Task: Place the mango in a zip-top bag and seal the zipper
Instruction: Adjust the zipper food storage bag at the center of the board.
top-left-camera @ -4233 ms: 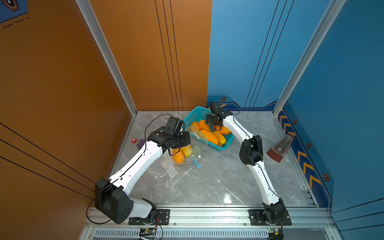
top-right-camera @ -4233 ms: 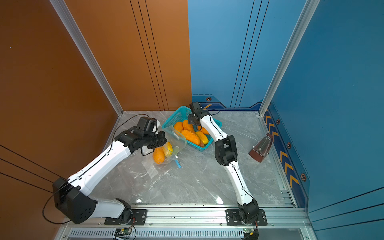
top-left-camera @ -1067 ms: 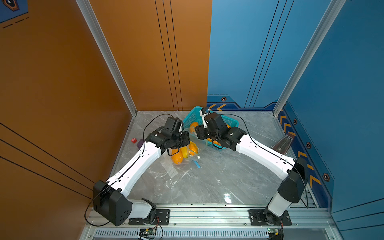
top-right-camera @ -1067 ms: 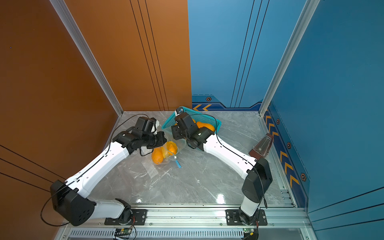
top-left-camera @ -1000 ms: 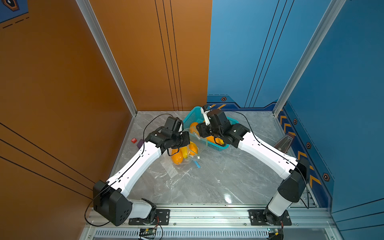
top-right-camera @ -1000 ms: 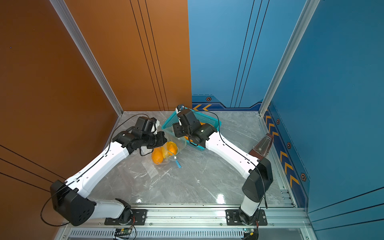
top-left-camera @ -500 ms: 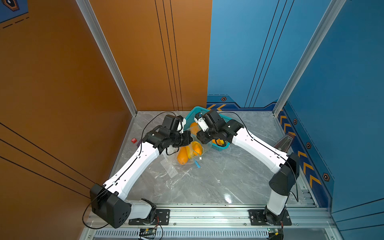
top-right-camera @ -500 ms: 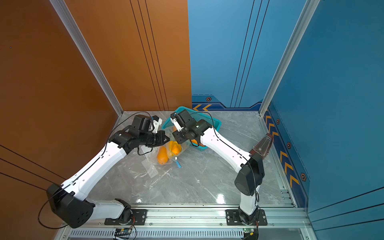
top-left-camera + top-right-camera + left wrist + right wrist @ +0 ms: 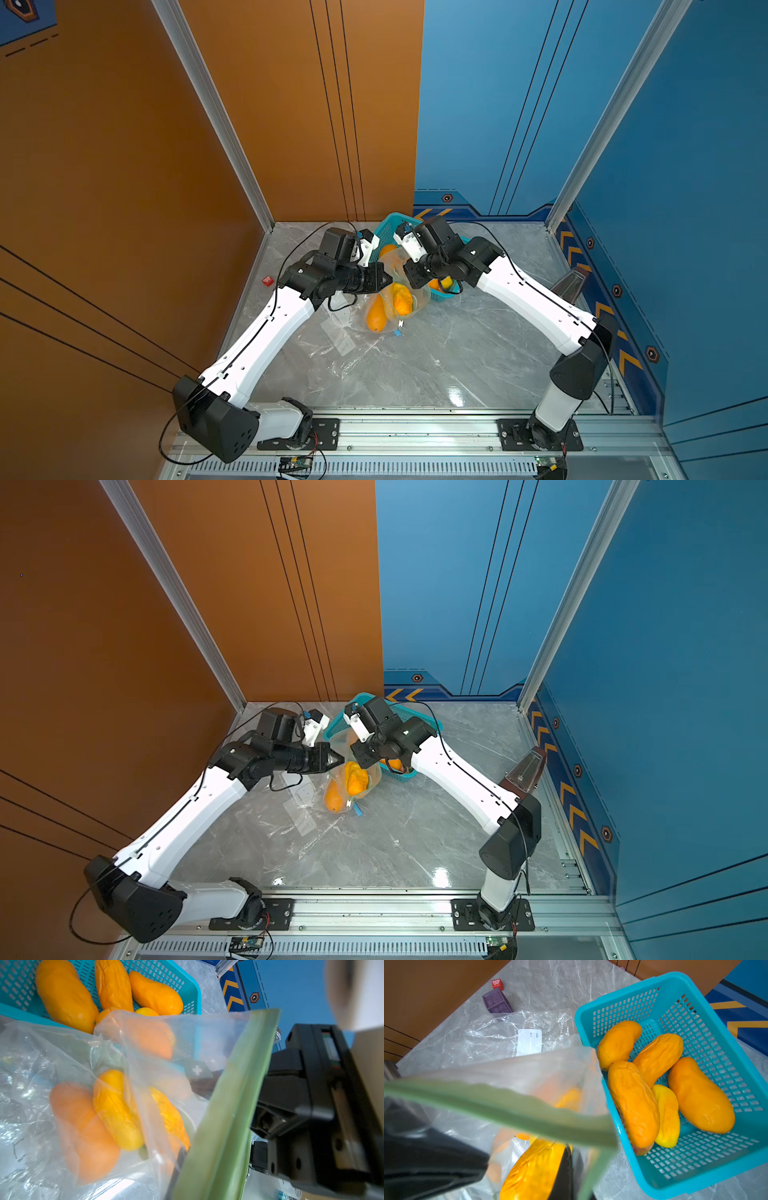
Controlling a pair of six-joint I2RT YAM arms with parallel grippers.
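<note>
Bag status: zip-top bag [image 9: 419, 296] hangs just in front of the teal basket [image 9: 395, 217], with its bottom on the surface [image 9: 415, 365] and its top lifted. Left gripper [image 9: 387, 279] is clamped on one end of the green zipper strip [image 9: 239, 1095]. Right gripper [image 9: 410, 277] is pinched tight on the other end. Strip runs stretched between them in both wrist views. Can't tell if the zipper is pressed closed.

At least two bagged mangoes [image 9: 375, 318] sit low inside the bag. Five loose mangoes [image 9: 633, 1103] lie in the basket. Spare empty bag [image 9: 508, 1036] lies flat beside the basket. Purple block [image 9: 497, 1001] and red block [image 9: 497, 984] sit beyond it, farther from the basket.
</note>
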